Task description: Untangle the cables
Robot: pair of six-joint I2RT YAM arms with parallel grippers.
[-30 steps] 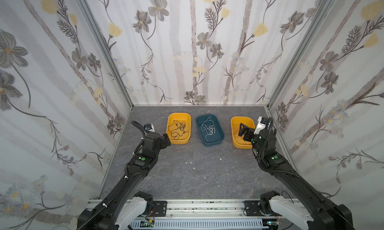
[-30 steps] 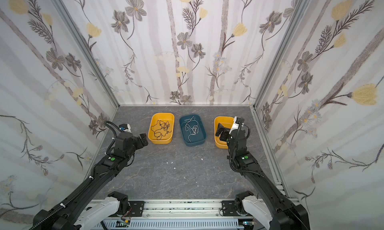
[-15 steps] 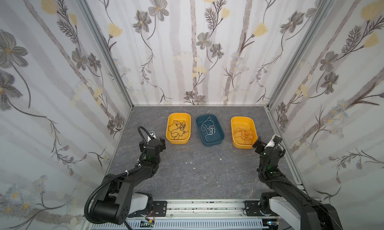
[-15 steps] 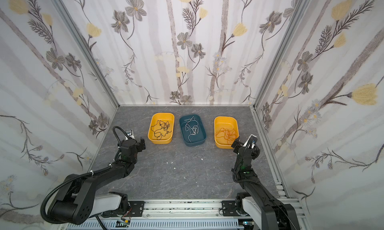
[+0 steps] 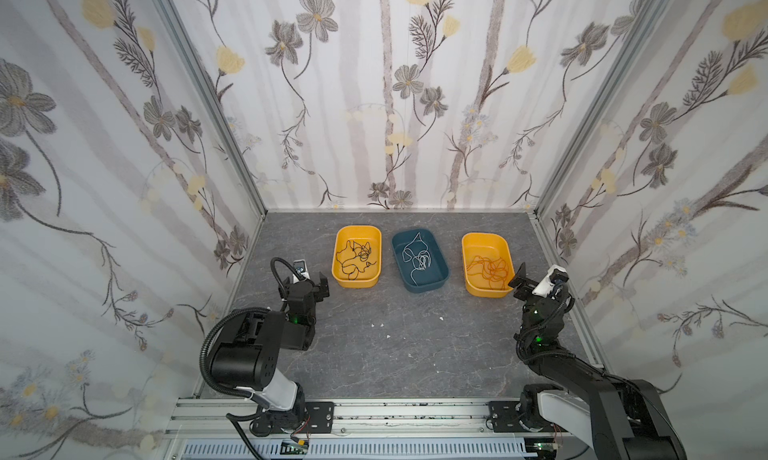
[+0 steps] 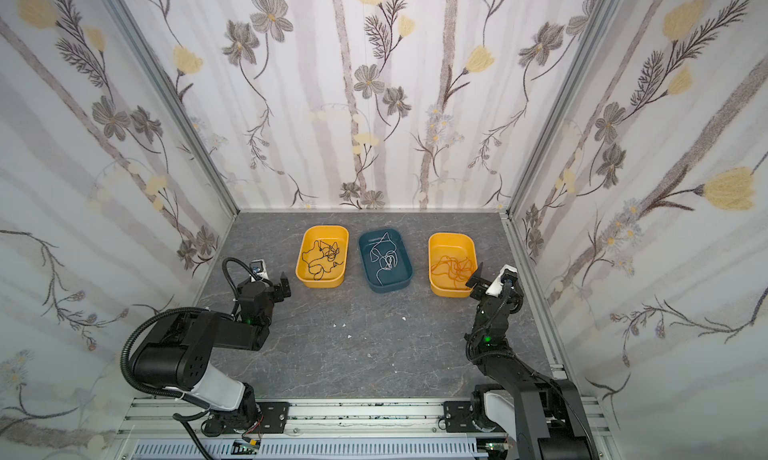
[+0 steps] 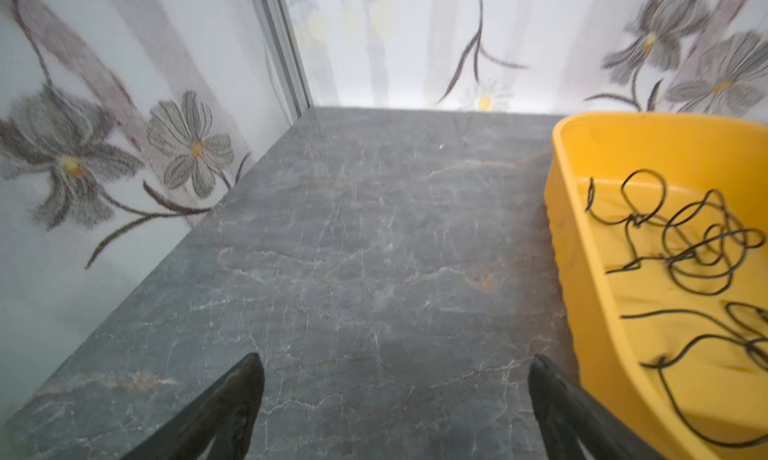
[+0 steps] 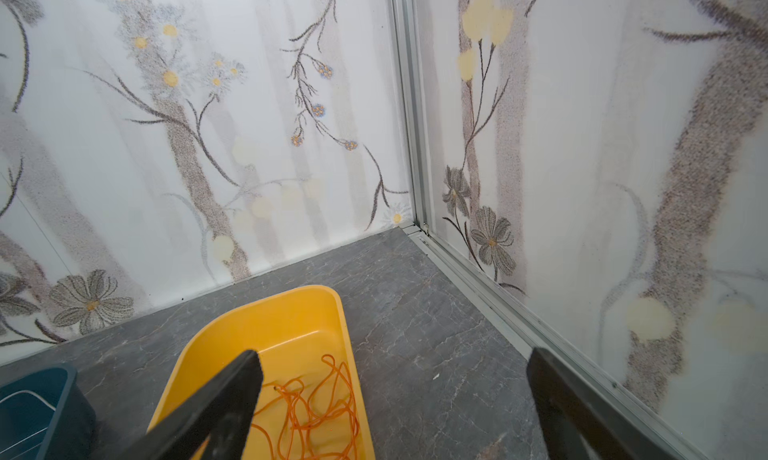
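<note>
Yellow bin (image 5: 357, 228): black cable (image 5: 357, 256). Blue bin (image 5: 428, 285): white cable (image 5: 417, 260). Right bin (image 5: 488, 292): orange cable (image 5: 490, 269). End effectors (image 7: 395, 366) (image 8: 392, 358) apart.

I count three tubs and three cables, one cable per tub. The left-hand yellow tub (image 5: 358, 228), just beside my left gripper's (image 7: 395, 362) fingers (image 7: 245, 379), holds one black cable (image 5: 363, 252). The dark blue tub (image 5: 428, 286), between both sets of fingers, holds one white cable (image 5: 422, 262). The right-hand yellow tub (image 5: 484, 234), just beside my right gripper's (image 8: 392, 356) fingers (image 8: 245, 375), holds one orange cable (image 5: 492, 271). I have two grippers, with two fingers each.
</note>
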